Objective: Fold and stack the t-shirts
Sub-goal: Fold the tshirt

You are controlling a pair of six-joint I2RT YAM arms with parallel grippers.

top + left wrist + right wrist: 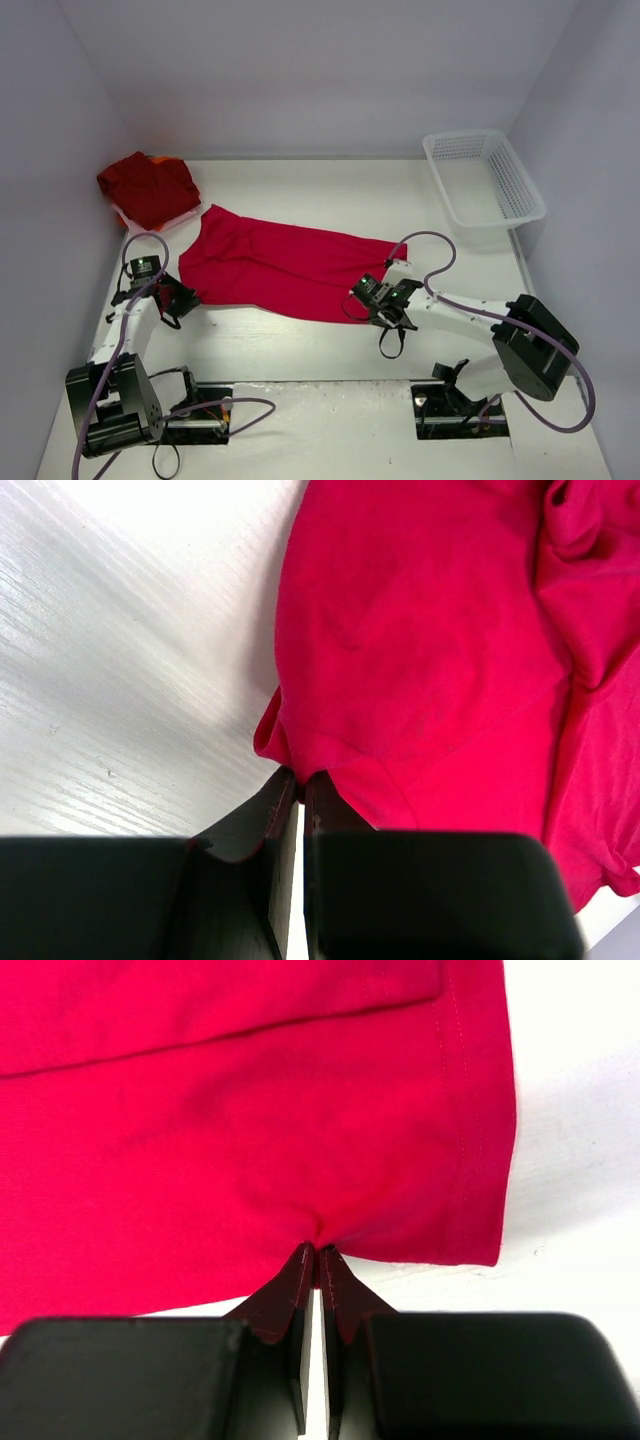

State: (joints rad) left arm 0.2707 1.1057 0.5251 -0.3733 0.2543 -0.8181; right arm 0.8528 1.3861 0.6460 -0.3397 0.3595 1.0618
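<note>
White tabletop [300, 350] carries a bright red t-shirt [280, 270] stretched across its middle, a darker folded shirt [148, 188] at the far left corner, and a mesh basket [485, 180] far right. The spread shirt's near edge is pinched by the left fingers [268, 825] toward one end and the right fingers [297, 1278] toward the other. A fold looks about to start; next, both arms should lift together and carry that edge over evenly.
</note>
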